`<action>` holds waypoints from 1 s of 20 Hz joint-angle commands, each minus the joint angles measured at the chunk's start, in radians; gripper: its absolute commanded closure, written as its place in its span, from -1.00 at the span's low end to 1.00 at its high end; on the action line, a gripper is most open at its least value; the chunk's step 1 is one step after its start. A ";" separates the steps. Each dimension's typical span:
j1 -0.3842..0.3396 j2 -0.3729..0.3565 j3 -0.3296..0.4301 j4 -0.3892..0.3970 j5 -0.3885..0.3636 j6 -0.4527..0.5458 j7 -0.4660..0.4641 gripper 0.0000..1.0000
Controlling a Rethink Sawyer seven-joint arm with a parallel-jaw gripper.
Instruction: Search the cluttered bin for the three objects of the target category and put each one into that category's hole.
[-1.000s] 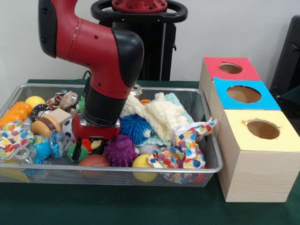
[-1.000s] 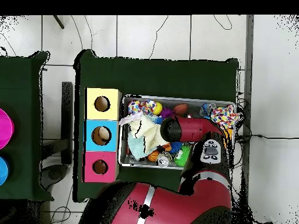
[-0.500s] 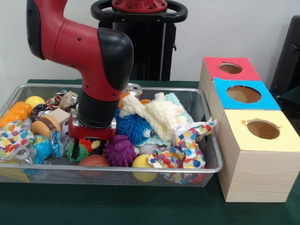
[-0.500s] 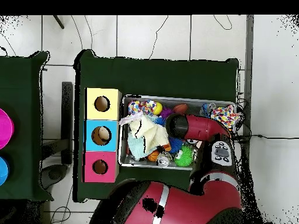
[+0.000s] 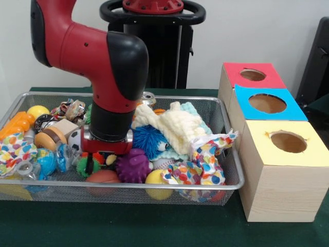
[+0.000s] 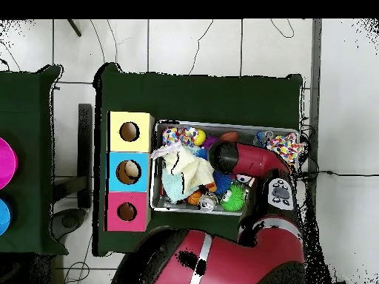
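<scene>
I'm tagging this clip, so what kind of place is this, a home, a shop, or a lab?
Probably a robotics lab: a green-covered table holds a wire mesh bin of toys, three wooden boxes with coloured holed tops stand beside it, and cables trail over a tiled floor.

Arm [image 5: 110,62]: red w/ black joints. Boxes: red top [image 5: 252,75], blue top [image 5: 267,103], yellow top [image 5: 288,141]. Spiky ball [image 5: 131,165]: purple. Cloth [image 5: 203,164]: multicolour dots. Table [image 5: 128,226]: dark green.

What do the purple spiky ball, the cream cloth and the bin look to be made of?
Purple spiky ball: probably soft rubber, matte, covered in blunt nubs. Cream cloth: knitted or fleecy yarn, with a ribbed, fuzzy, slack drape. Bin: metal wire mesh, silvery, with a see-through grid wall and a solid rim.
</scene>
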 commanded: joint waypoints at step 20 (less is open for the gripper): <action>0.026 0.020 0.092 0.024 0.076 0.387 0.083 -1.00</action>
